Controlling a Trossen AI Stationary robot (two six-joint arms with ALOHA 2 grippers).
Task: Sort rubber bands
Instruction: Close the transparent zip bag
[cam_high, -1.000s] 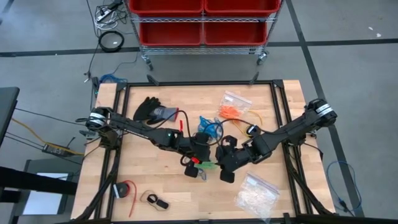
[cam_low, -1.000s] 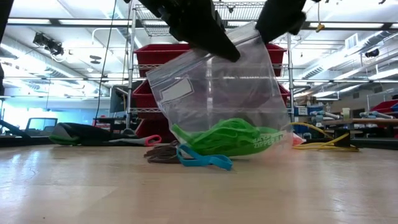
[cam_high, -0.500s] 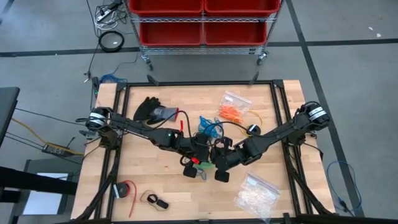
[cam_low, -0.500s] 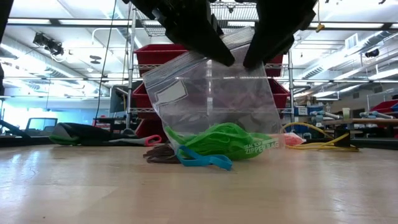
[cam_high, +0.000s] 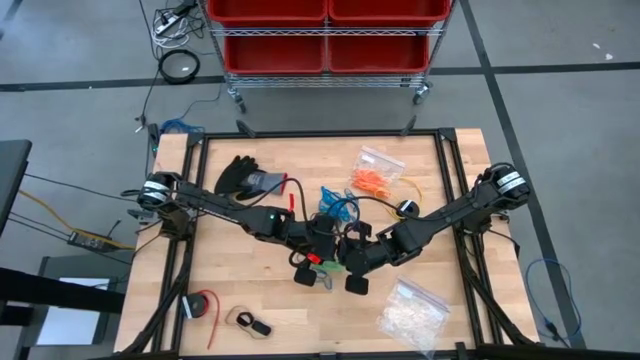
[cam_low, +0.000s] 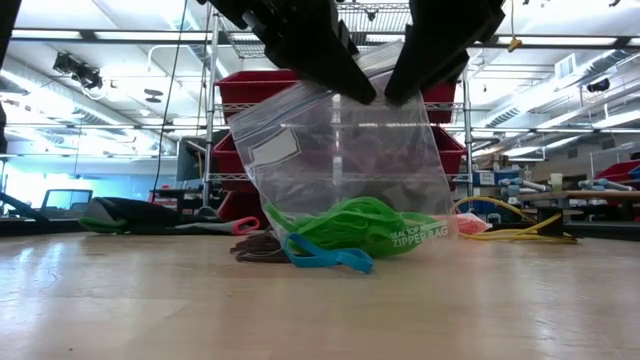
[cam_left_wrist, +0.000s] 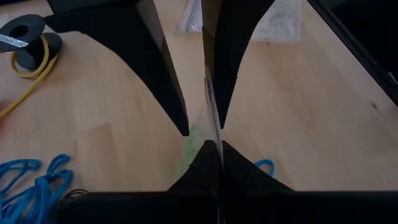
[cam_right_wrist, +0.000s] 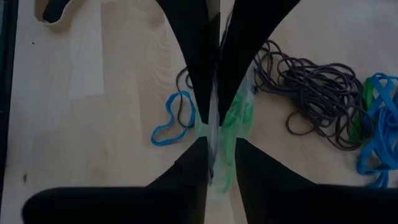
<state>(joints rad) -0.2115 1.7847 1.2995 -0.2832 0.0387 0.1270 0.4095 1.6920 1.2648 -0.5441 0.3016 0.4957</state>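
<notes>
A clear zip bag (cam_low: 340, 160) stands upright at the table's middle, with a bunch of green rubber bands (cam_low: 355, 228) in its bottom. My left gripper (cam_high: 323, 243) is shut on the bag's top. My right gripper (cam_high: 350, 256) is closing on that top right beside it. Loose rubber bands lie around the bag: a blue one (cam_low: 325, 258), a dark heap (cam_right_wrist: 317, 87) and a blue heap (cam_high: 338, 203). Orange ones lie in a second small bag (cam_high: 375, 170) at the far side. My left gripper pinches the bag's top edge (cam_left_wrist: 212, 127) between its two shut fingers, slanting down from the table's left. The bag hangs below them, and its bottom with the green bands (cam_low: 350, 245) rests on the table. My right gripper has the same top edge (cam_right_wrist: 214, 134) between its two fingers, not yet shut, close beside the left fingers. It slants down from the table's right. The bag's walls (cam_low: 400, 150) hang upright below.
A black glove (cam_high: 240, 175) lies far left. A spool of yellow cable (cam_high: 405, 208) sits right of the blue heap. A clear bag of whitish pieces (cam_high: 412, 310) lies near right, a red roll (cam_high: 203, 305) and a small black thing (cam_high: 255, 325) near left. A cart with red bins (cam_high: 325, 35) stands beyond.
My right gripper has come down and toward the table's left, up to the left gripper, and is closing on the bag's top edge. The bag's bottom with the green bands has shifted a little toward the left on the table.
</notes>
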